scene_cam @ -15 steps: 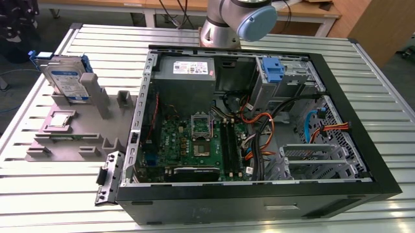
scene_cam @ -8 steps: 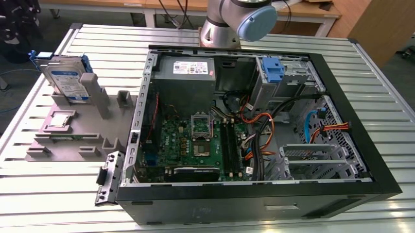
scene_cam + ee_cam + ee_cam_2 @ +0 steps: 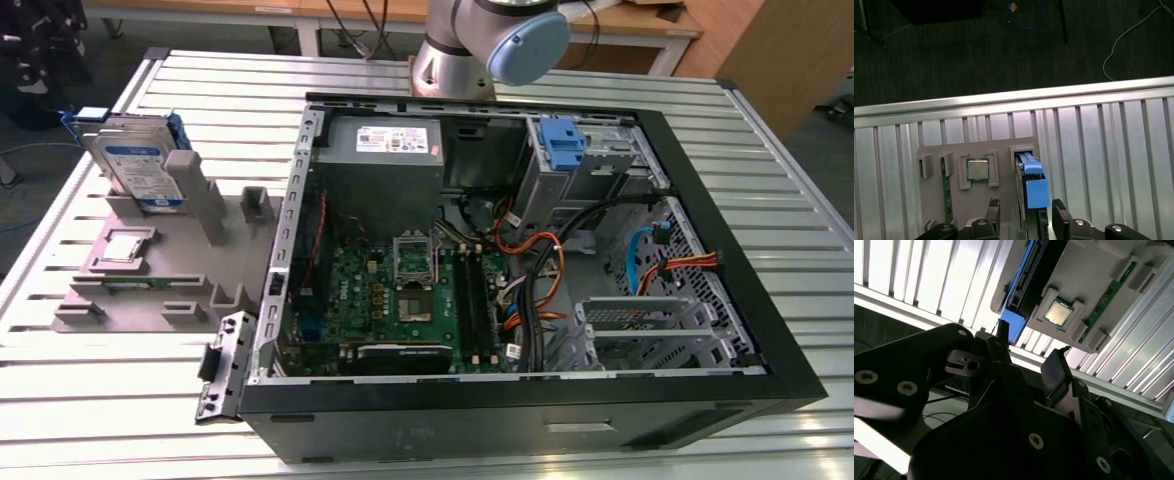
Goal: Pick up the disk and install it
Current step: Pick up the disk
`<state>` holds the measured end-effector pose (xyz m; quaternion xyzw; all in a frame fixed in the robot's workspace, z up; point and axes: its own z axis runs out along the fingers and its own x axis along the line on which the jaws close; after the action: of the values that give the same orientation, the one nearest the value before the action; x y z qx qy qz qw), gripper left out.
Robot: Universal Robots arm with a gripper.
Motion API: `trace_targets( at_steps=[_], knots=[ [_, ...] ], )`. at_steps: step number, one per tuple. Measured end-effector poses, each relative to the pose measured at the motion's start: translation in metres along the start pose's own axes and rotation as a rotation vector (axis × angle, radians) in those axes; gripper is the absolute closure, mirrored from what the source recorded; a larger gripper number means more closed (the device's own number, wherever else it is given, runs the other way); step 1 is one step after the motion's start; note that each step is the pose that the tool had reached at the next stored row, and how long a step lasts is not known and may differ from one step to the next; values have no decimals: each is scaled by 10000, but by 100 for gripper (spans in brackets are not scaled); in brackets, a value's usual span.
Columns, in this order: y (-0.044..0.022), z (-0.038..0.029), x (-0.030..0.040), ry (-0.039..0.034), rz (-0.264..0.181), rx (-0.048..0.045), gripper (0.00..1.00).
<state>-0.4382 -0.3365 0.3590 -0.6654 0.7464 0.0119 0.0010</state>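
Disk: the disk (image 3: 1031,182) stands on edge in a slot at one end of the grey holder (image 3: 1004,150), its blue rail (image 3: 1029,167) uppermost. It is not yet lifted.
Gripper: your gripper (image 3: 1026,205) is still off to the side of that end of the holder, not yet over the disk.
Fingers: the fingers (image 3: 1059,212) are apart, not yet around the disk. Nothing looks clamped.
Step in hand: this reads as the approach for the grasp, so the task is at its start.
Doing it well: keep the disk midway between the pads and keep the pads parallel to its flat faces. Come down along the line of the holder's slot. Take the metal body rather than only the blue plastic, which probably flexes.
Risk: an off-centre close could tilt the disk in the holder's slot and jam it.
Chip: the square processor chip (image 3: 977,169) lies flat in its own pocket, just beside the disk's slot in the holder. Keep the nearer finger off it.
Memory stick: the green memory stick (image 3: 946,192) stands in a slot on the holder past the chip.
Table: the slatted metal table (image 3: 1094,150) carries the holder.
Case: the open computer case (image 3: 467,415) lies on its side, just beside the holder.
Cage: a grey cage (image 3: 607,150) with a blue latch (image 3: 563,145) sits inside the case, on the side away from the holder.
Arm base: the arm base (image 3: 461,60) stands well apart from the holder, behind the case.
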Motion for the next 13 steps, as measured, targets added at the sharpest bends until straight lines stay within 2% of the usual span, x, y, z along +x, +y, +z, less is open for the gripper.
trace_targets(
  at_steps=[13],
  knots=[
    [0, 139, -13, -2, -76, 26, 47]
  ],
)
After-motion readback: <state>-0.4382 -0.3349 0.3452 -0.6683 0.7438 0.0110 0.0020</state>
